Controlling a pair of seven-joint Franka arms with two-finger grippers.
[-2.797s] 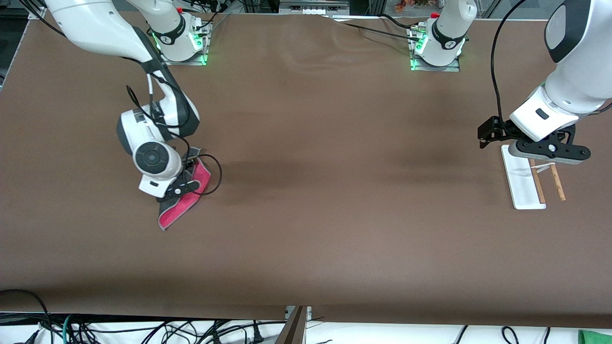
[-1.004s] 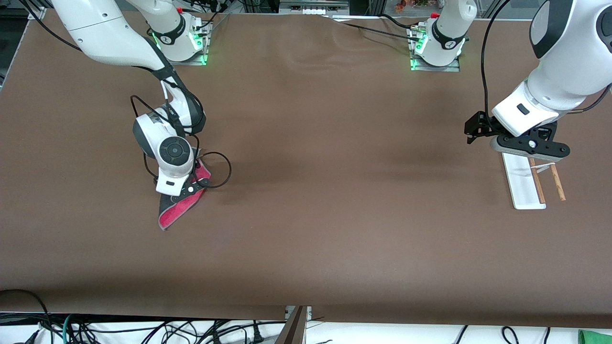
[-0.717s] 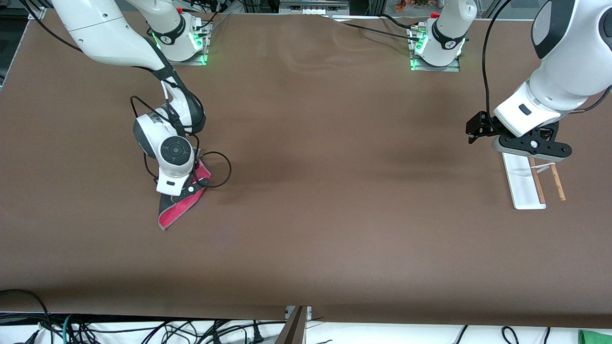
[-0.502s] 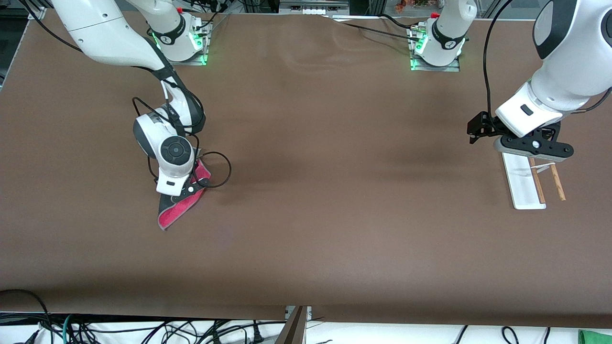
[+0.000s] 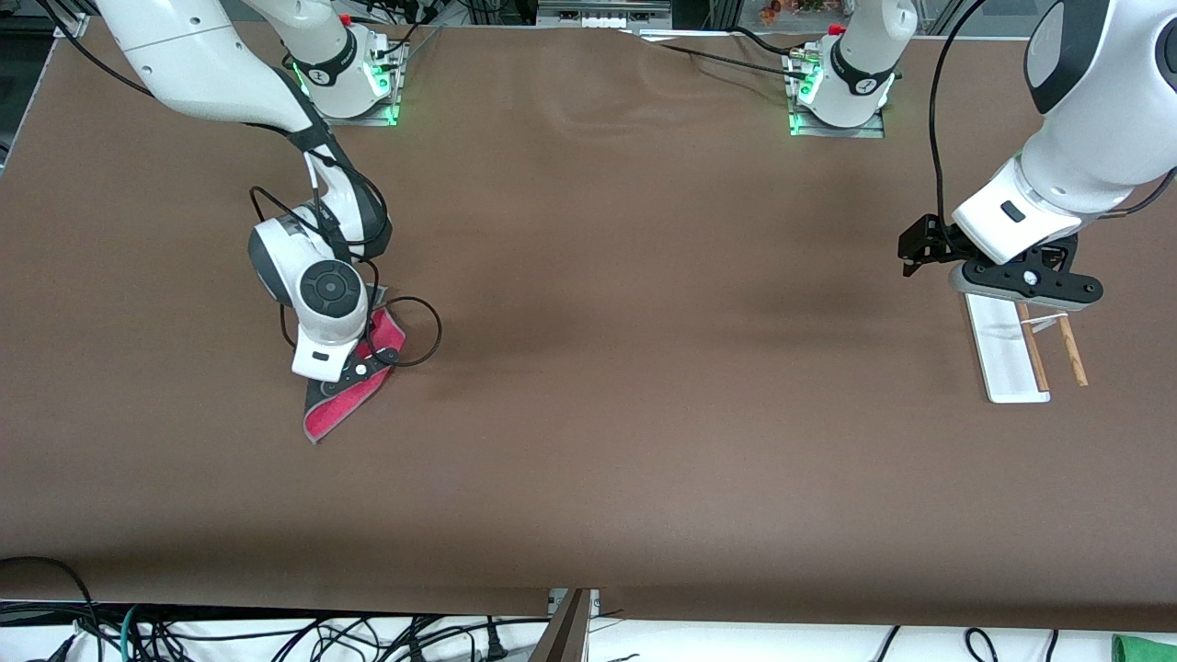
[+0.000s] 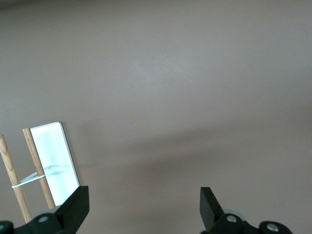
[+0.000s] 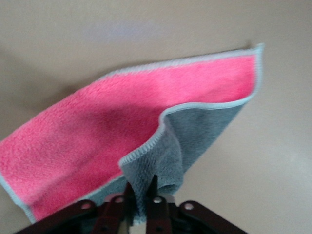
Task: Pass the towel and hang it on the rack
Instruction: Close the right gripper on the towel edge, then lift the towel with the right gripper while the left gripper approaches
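The towel (image 5: 342, 405), pink-red with a dark grey side, lies toward the right arm's end of the table, one edge lifted. My right gripper (image 5: 354, 368) is shut on a grey fold of the towel (image 7: 146, 141) and pinches it between its fingers (image 7: 127, 195). The rack (image 5: 1007, 354), a white base with two wooden rods (image 5: 1071, 354), stands toward the left arm's end. My left gripper (image 5: 1025, 283) hovers open and empty over the rack's end nearest the arm bases. The rack (image 6: 53, 163) shows in the left wrist view beside one open finger (image 6: 75, 209).
The brown table (image 5: 644, 322) lies bare between towel and rack. A black cable loop (image 5: 414, 331) hangs from the right wrist beside the towel. The arm bases (image 5: 837, 83) stand farthest from the front camera.
My right gripper has come down and shut on the towel's fold. My left arm has shifted a little over the rack's end.
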